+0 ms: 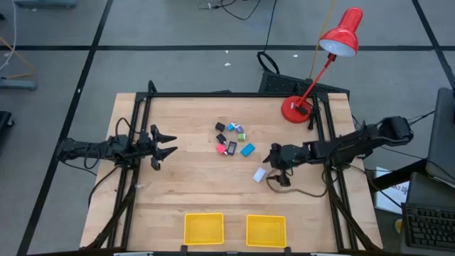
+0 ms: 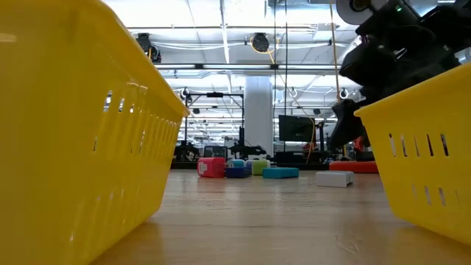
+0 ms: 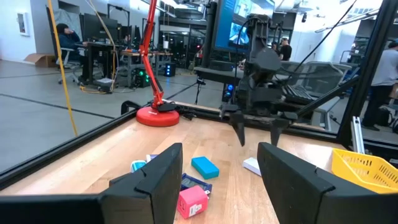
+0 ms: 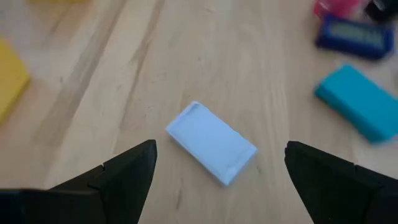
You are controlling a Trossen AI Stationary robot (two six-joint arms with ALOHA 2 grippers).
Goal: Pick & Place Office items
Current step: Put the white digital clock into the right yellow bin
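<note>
Grey floor with dark seams around a light wood tabletop (image 1: 192,185) edged by a black frame; a red desk lamp (image 1: 323,67) stands at the far right corner and two yellow trays (image 1: 204,229) (image 1: 266,230) sit at the near edge, with bare wood between them and the items. The office items (image 1: 232,139) lie clustered mid-table, a teal block (image 1: 247,150) at the cluster's right and a white block (image 1: 259,174) lying apart, nearer the trays. Left end effector (image 1: 168,143) over the left side, fingers parted, holding nothing; right end effector (image 4: 217,171) wide open just to the right of the white block, not touching it.
</note>
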